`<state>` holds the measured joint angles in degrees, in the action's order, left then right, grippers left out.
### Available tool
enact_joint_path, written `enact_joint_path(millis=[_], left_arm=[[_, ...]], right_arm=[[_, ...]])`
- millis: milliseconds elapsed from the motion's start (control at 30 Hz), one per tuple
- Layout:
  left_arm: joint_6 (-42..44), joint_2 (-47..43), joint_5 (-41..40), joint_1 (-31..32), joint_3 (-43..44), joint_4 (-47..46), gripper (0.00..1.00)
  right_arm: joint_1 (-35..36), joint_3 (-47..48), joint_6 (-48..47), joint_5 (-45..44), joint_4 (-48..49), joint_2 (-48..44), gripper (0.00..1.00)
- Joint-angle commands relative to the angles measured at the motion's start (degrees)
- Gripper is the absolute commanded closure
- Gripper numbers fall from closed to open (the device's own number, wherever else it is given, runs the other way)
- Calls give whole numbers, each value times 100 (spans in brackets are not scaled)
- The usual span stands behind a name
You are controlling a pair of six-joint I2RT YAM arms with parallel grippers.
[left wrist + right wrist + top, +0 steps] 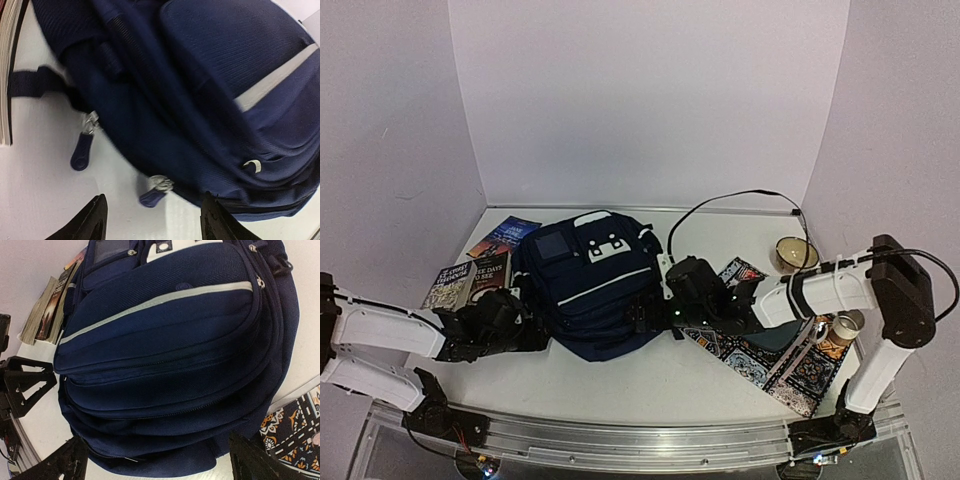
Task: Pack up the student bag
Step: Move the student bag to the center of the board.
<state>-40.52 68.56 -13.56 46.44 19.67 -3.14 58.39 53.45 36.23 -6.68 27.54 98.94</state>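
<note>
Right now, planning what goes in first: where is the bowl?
In the top view, the bowl sits far right, behind the patterned mat, right of the student bag.

plain white walls (650, 90), white tbl (620, 385), metal rail (640, 442) at near edge

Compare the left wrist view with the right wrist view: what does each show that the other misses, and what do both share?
Only the left wrist view shows two blue-tabbed zipper pulls resting on the table at the student bag's edge, and a dark strap beside them. Only the right wrist view shows the patterned mat and the bag's whole front pocket. Both show the navy bag, its white stripe and book edges at the left.
</note>
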Motion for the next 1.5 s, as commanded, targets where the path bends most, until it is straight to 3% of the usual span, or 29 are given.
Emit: enact_joint_path(millis=[0,233,433,600,733,933,1033,1100,1300,1467], left_arm=[[183,260,479,-304,-84,-659,37],[914,1251,1293,-467,343,-918,44],[1219,1884,2296,-470,738,-937,80],[1008,1547,2825,-461,663,-915,95],[746,1140,2945,-432,577,-648,98],[399,786,3129,-228,773,-203,100],[125,782,3211,-9,1041,-136,100],[-7,829,3200,261,1323,-133,100],[-270,857,2932,429,1798,-140,100],[-499,1563,3283,737,2214,-553,95]], right_arm=[[5,159,461,-5,150,239,2],[-7,325,461,108,179,459,2],[-12,443,475,253,195,672,7],[-10,499,414,42,207,717,21],[-6,558,311,-280,205,745,37],[-11,734,215,-731,145,815,82],[-5,800,241,-850,128,871,95],[8,821,296,-923,126,891,100],[26,850,171,-1299,137,929,100],[-99,1193,-186,-1466,94,1106,100]])
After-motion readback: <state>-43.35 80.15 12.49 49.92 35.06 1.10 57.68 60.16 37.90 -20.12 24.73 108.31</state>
